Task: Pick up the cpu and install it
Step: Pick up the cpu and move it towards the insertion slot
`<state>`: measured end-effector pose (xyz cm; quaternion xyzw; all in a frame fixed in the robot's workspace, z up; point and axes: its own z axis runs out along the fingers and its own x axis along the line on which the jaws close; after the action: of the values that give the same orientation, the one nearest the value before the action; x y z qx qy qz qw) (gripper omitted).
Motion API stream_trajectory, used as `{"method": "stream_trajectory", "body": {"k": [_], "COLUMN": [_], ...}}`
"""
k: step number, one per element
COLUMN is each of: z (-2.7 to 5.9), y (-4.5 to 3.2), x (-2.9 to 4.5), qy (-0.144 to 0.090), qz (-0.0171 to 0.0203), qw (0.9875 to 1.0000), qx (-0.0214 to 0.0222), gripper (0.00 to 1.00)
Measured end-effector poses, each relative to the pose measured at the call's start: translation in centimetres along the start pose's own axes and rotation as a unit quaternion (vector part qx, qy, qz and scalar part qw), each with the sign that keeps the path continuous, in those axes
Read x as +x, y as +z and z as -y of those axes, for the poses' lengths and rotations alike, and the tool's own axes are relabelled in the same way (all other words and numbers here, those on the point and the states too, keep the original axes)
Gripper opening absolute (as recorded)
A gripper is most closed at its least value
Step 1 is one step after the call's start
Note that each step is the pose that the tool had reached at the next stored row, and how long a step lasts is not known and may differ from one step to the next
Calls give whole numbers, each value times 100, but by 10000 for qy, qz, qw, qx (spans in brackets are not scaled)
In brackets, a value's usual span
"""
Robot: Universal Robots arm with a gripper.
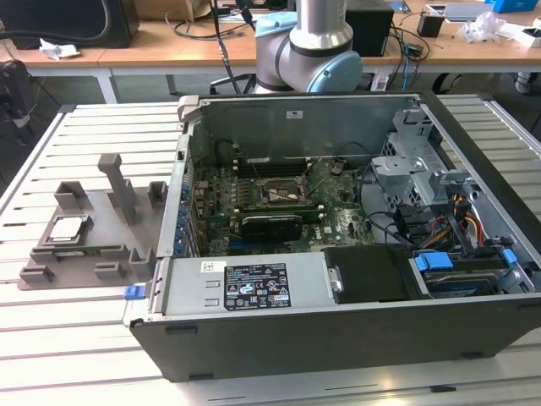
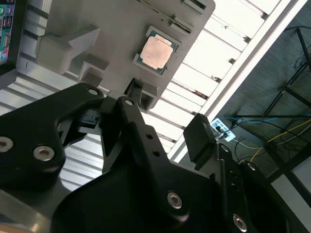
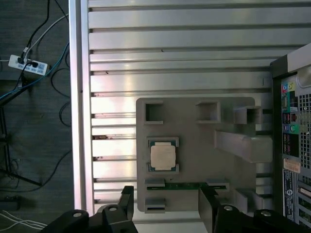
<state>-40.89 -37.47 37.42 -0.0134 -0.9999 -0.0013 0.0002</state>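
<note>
The cpu is a small square chip with a shiny metal top. It lies flat in a recess of the grey fixture tray, at the exterior view's left. Both wrist views look down on the cpu from well above. My gripper hangs over the tray's edge, a short way off from the chip. It is open, with its black fingers spread wide and nothing between them. The dark socket frame sits on the green motherboard inside the open computer case.
Upright grey blocks rise from the tray beside the chip. The case wall stands just to the tray's right in the exterior view. The slatted metal table ends at an edge, with cables and a power strip on the floor beyond.
</note>
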Motion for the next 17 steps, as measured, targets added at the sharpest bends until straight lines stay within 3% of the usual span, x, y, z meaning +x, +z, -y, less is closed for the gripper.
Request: {"method": "stream_trajectory", "body": {"k": [3,5,17], "z": [0,0,0], "y": [0,11,171], "x": [2,1,-5], "qy": [-2,-47,-80], "qz": [0,0,-4], "qw": [10000,10000,10000], "qx": [9,46,47], "gripper": [66,66,66]}}
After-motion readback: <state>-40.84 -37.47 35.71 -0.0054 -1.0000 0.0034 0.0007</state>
